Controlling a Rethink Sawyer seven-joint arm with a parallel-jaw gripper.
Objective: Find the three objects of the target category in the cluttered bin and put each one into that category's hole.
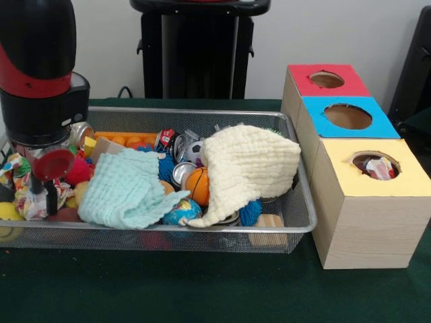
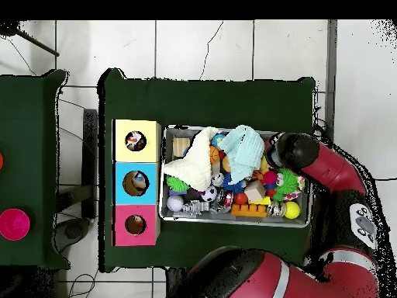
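Note:
A wire mesh bin (image 1: pixel 296 222) (image 2: pixel 167 216) holds a heap of toys. A cream cloth (image 1: pixel 249 161) (image 2: pixel 194 164) and a mint cloth (image 1: pixel 128 192) (image 2: pixel 245 149) cover much of it. Between them show an orange basketball (image 1: pixel 197 185), a globe ball (image 1: pixel 180 211), a small soccer ball (image 1: pixel 194 149) and crushed cans (image 1: pixel 168 141). My gripper (image 1: pixel 48 195) hangs low at the bin's left end, over a crumpled wrapper (image 1: pixel 30 202); its fingers are open. In the overhead view the arm (image 2: pixel 298 149) covers it.
Beside the bin stand three boxes with holes: red-topped (image 1: pixel 326 81) (image 2: pixel 136 225), blue-topped (image 1: pixel 347 116) (image 2: pixel 136 183), yellow-topped (image 1: pixel 374 166) (image 2: pixel 136 140). Something crumpled lies in the yellow one's hole. A pink disc (image 2: pixel 14 223) sits on a separate table.

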